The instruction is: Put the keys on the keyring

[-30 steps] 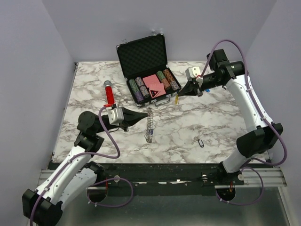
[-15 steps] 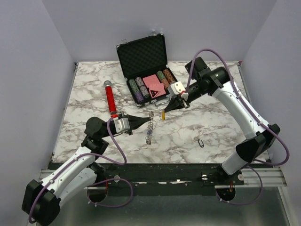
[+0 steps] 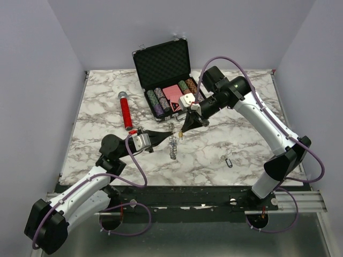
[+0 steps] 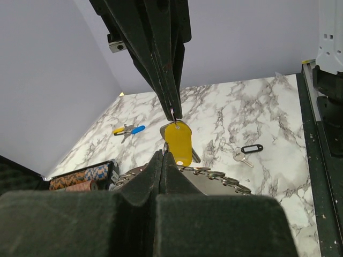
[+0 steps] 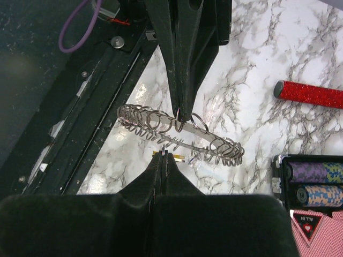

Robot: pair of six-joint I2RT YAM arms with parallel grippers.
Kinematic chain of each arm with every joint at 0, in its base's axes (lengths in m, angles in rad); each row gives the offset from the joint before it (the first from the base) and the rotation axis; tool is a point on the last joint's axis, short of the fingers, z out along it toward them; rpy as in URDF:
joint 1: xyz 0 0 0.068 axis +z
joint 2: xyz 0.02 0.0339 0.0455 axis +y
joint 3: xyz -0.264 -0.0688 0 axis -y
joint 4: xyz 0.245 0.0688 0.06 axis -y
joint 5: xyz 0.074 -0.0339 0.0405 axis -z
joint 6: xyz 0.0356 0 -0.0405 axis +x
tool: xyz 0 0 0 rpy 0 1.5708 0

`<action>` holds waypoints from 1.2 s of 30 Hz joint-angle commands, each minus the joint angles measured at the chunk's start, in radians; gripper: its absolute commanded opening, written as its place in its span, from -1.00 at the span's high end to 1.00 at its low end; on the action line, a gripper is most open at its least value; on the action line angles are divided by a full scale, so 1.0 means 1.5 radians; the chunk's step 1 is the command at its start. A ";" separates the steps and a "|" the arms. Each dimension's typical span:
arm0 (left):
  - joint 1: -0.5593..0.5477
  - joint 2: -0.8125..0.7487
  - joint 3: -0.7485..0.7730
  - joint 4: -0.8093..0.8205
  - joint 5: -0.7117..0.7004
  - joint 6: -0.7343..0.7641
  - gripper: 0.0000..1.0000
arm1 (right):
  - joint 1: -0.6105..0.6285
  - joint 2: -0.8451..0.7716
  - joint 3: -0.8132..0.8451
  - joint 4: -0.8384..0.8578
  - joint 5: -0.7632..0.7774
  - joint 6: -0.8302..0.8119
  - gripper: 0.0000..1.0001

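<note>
The keyring (image 3: 171, 145), pinched at its rim by the shut left gripper (image 3: 168, 133), stood edge-on, long axis running near to far; just right of its far end the right gripper (image 3: 183, 130) gripped the yellow-tagged key (image 4: 178, 142), tag dangling

Swung the right hand (image 3: 183, 128) in toward the left hand (image 3: 164, 137), closing a wide gap to almost tip to tip. Carried the yellow-tagged key (image 4: 178, 142) along in its pinch, now dangling just beside the keyring (image 5: 177, 134). Lowered the left hand a little, the keyring going with it.
</note>
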 commanded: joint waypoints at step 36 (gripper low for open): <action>-0.002 0.020 -0.001 0.112 -0.073 -0.159 1.00 | 0.031 0.014 0.039 0.067 0.054 0.108 0.99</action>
